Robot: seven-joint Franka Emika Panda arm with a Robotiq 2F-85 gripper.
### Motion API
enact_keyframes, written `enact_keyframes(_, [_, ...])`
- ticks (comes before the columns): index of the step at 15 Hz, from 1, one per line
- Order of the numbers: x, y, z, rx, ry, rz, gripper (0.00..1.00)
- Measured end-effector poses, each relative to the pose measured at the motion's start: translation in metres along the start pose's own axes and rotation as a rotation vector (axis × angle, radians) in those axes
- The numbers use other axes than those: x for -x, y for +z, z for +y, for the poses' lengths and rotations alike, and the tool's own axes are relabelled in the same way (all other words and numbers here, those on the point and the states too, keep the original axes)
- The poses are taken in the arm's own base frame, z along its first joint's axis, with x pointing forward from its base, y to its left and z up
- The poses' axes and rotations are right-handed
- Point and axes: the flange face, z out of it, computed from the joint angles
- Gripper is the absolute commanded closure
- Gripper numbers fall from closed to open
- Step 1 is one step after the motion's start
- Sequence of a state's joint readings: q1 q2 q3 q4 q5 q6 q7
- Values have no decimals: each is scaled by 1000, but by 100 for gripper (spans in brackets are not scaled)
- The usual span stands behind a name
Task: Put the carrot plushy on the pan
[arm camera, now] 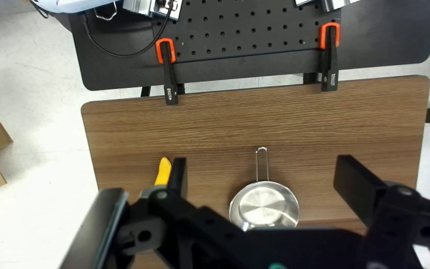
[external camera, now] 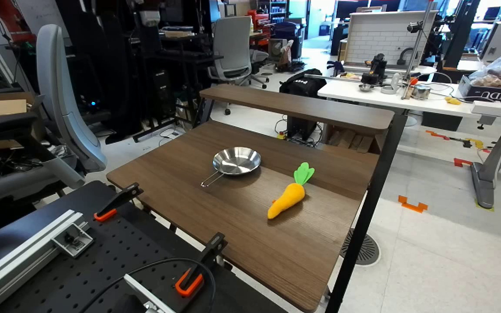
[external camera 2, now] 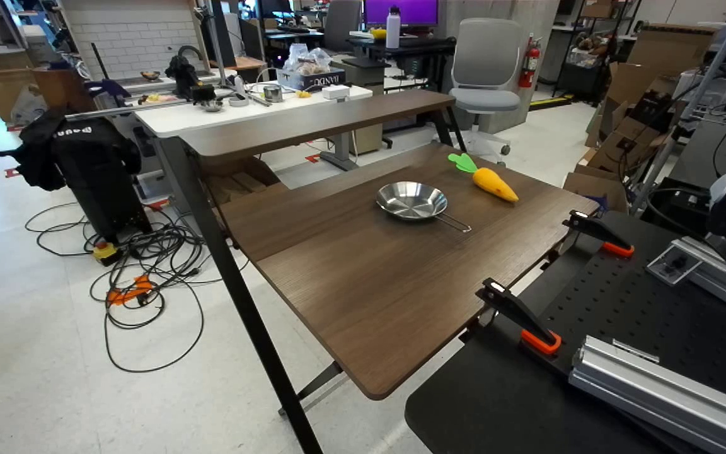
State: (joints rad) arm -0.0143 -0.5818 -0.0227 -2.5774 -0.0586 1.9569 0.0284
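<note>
In an exterior view, an orange carrot plushy [external camera: 288,201] with a green leafy top [external camera: 303,173] lies on a brown table [external camera: 233,217]. In an exterior view, the silver pan [external camera 2: 411,200] sits upright on that table, near but apart from the plushy. In the wrist view, my gripper [arm camera: 264,173] has its fingers [arm camera: 357,183] spread wide, the pan showing between them and the plushy partly hidden behind one side

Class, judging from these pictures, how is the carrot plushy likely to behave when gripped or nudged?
The carrot plushy looks like stuffed fabric, so it will probably squash and feel light. Being rounded and tapered, it might roll in an arc when nudged. Its flat green leaves would probably bend if grabbed.
</note>
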Motion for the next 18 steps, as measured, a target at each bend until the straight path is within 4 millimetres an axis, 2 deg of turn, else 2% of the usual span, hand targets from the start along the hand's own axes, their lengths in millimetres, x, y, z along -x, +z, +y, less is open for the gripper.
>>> enact_keyframes(4, [-6,30,33,11,56,15,0])
enact_keyframes(10, [-25,89,82,8,148,20,0])
enact_keyframes(14, [-46,134,96,12,172,26,0])
enact_keyframes(18, [-76,174,103,23,180,20,0])
